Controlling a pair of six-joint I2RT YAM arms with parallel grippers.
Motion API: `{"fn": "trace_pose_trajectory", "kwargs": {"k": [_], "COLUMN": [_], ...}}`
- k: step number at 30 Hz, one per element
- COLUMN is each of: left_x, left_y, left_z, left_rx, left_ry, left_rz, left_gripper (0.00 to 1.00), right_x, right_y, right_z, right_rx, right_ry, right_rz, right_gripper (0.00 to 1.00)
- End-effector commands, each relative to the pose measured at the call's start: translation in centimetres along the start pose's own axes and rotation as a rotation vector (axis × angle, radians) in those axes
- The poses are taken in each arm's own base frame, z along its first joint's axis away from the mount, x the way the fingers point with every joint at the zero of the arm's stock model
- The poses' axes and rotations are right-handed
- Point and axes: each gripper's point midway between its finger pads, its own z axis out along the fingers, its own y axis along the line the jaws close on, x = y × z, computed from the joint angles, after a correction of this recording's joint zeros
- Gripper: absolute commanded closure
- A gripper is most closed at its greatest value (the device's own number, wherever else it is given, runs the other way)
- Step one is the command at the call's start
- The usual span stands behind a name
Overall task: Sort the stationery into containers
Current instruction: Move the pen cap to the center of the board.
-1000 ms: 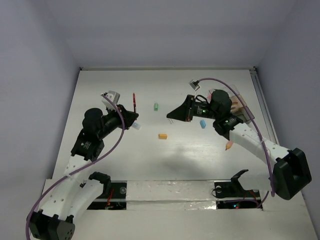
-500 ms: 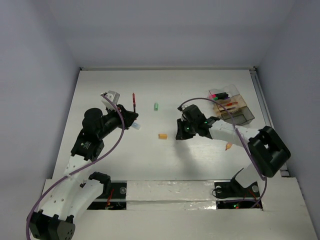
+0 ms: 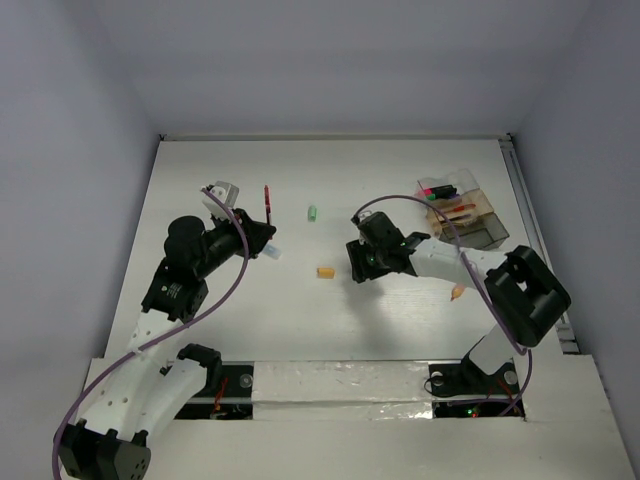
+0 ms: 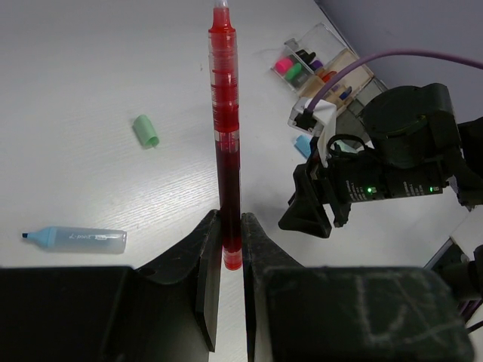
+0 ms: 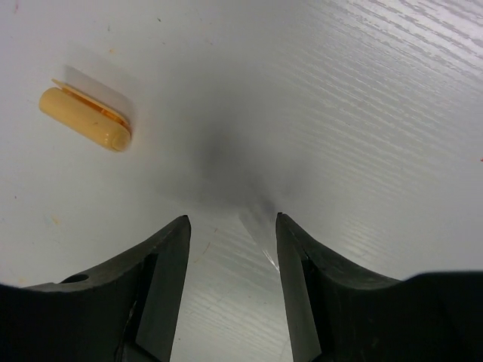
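Two grippers show quite different states. The left gripper (image 4: 230, 226) has its jaws pressed nearly together on the lower end of a red pen (image 4: 226, 136), which stands up from the fingers and points away across the white table (image 4: 90, 68). From above, that pen (image 3: 268, 203) lies in line with the left gripper (image 3: 266, 234), left of centre. The right gripper (image 5: 232, 226) has its fingers spread a moderate way apart and holds nothing; the fingertips hang close over the bare table (image 5: 377, 90), whether touching I cannot tell. An orange pen cap lies ahead of it and off to the left, apart from both fingers; from above it (image 3: 325, 271) sits just left of the right gripper (image 3: 358, 268). A green marker cap (image 3: 312, 213) lies farther back, between the two arms, and a pale blue marker (image 4: 75, 238) lies beside the left gripper. The clear compartment box (image 3: 492, 232) stands at the far right, with pink and green highlighters seen inside it in the left wrist view (image 4: 324, 34).
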Motion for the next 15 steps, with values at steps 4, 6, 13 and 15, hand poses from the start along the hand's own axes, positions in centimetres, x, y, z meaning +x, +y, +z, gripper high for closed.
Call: {"fn": "trace_pose_trajectory", "kwargs": {"k": [4, 6, 13, 15], "left_x": [-2.2, -2.2, -2.1, -2.1], "left_y": [-0.8, -0.8, -0.8, -0.9], "left_z": [-0.5, -0.5, -0.5, -0.5], "left_rx": [0.019, 0.019, 0.023, 0.026], "left_ry": [-0.068, -0.068, -0.065, -0.065], "left_rz": [0.039, 0.037, 0.035, 0.036], "left_gripper": [1.0, 1.0, 1.0, 1.0], "right_x": [-3.3, -3.0, 0.3, 1.7], "right_y": [1.1, 1.7, 3.8, 4.2], "right_z": [-2.9, -3.6, -4.3, -4.0], "right_rx": [-0.027, -0.059, -0.194, -0.231], "right_ry": [-0.108, -0.117, -0.041, 0.003], "right_rz": [-0.028, -0.029, 0.037, 0.053], "right_gripper": [0.41, 0.37, 0.35, 0.35]}}
